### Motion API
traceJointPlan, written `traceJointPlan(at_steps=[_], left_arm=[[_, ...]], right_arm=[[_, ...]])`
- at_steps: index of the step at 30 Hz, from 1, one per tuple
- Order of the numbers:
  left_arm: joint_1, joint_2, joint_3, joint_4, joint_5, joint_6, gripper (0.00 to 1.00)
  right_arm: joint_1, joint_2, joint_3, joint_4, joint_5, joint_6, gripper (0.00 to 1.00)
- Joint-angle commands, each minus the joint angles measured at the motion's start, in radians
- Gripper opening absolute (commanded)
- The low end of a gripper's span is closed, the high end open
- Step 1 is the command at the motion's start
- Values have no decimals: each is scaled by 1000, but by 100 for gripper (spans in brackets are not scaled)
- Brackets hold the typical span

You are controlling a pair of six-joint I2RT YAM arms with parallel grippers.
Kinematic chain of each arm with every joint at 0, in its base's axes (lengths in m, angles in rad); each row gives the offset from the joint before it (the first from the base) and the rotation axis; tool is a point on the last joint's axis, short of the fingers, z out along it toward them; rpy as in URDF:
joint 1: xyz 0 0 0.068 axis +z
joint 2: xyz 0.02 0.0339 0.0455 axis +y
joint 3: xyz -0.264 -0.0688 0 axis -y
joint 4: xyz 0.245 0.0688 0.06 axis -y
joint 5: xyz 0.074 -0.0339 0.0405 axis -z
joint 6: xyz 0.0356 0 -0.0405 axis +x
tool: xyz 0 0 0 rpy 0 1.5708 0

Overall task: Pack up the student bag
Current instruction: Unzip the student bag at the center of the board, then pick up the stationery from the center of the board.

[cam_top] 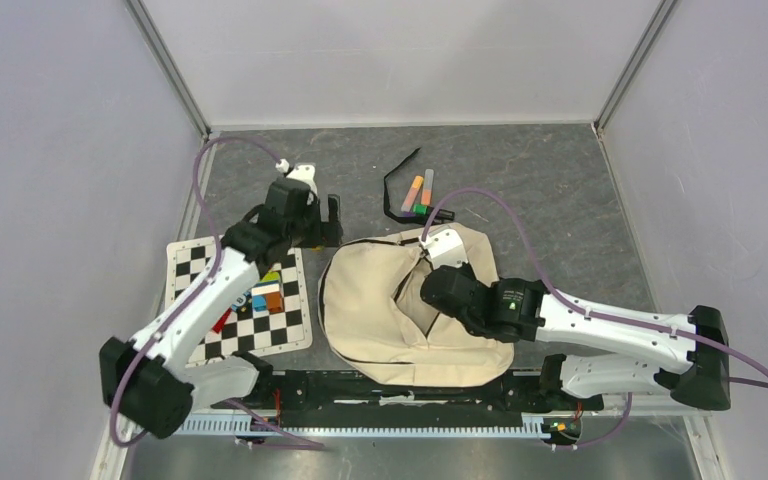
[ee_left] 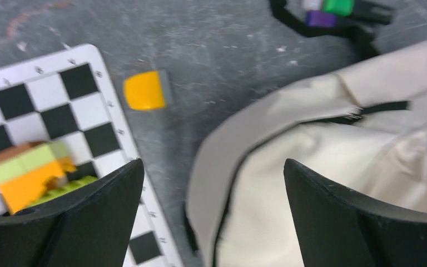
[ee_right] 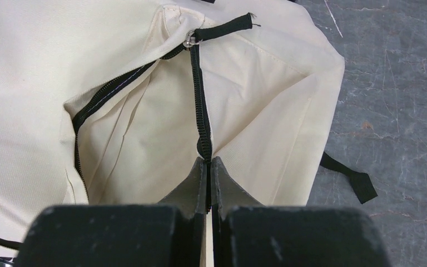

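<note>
Right pincer [ee_right: 208, 162] is pressed together on the black zipper edge [ee_right: 200, 100] of the student bag [ee_right: 33, 83], at the near lip of its opening, with the zip tape running down between the two fingers. From that grip the zipper climbs to a metal ring and a black pull tab [ee_right: 225, 25] at the far end of the opening, while the other zip edge curves away to the left, so the mouth gapes. Inside it, folds of cream lining show. A black strap end [ee_right: 356, 182] pokes out from under the bag's right side onto the grey worktop [ee_right: 400, 83].

Seen from above, the bag [cam_top: 370, 315] lies flat in the middle of the worktop [cam_top: 550, 180], close to the arm bases, with the right arm reaching over it from the right.

Left pincer [ee_left: 211, 172] hangs spread wide above the gap between the bag's left edge [ee_left: 339, 150] and a black-and-white checkered mat [ee_left: 44, 105], gripping nothing. On the mat sits a cluster of coloured blocks [cam_top: 265, 295], orange and green among them. A small yellow piece [ee_left: 144, 90] lies on the bare worktop just beside the mat's edge. Beyond the bag, a few markers [cam_top: 420, 195] lie next to a loose black strap [cam_top: 397, 180]
</note>
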Motion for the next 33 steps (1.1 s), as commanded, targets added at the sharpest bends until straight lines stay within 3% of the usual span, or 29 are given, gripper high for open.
traceJointPlan(at_steps=[1,6,10,18,33], left_arm=[[149,162,114,-67,143,418,100],[304,304,158,33,287,588,100],[377,431,165,123,298,736,100],[378,614,228,83,367,888,100],[370,795,353,-59,481,940,98]], right_arm=[[2,-22,-3,68,2,-22,0],[2,-33,-14,82,-18,-23,0],[2,-63,-34,83,-9,-23,0],[2,-48,-25,86,-11,-34,0],[2,-19,-21,88,-21,-34,0]])
